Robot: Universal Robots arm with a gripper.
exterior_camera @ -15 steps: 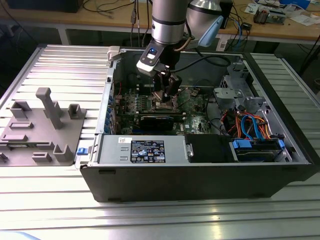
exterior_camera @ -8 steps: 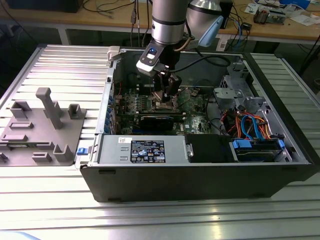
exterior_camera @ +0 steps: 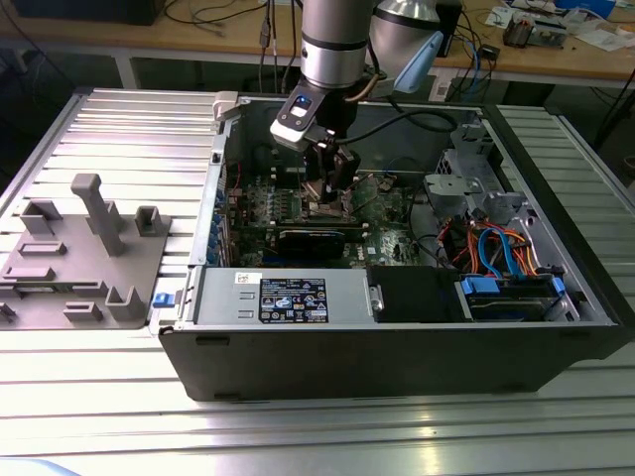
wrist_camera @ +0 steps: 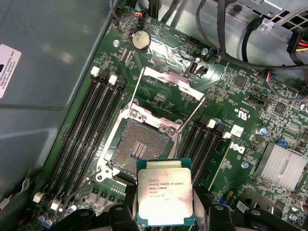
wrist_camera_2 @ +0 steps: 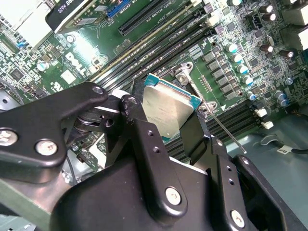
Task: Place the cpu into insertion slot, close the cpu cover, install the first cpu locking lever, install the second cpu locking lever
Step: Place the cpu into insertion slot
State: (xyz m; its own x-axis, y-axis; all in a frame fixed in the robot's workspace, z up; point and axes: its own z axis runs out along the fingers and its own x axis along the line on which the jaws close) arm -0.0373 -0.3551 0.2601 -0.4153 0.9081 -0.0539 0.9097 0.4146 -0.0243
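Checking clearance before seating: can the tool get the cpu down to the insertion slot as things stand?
Probably yes. The tool holds the cpu near the insertion slot, which lies bare; the cpu cover and both levers stand swung back.

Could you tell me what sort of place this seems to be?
Probably a robotics lab: an open computer case on a slotted aluminium table, a cable-strewn workbench behind, and the gripper holding the cpu.
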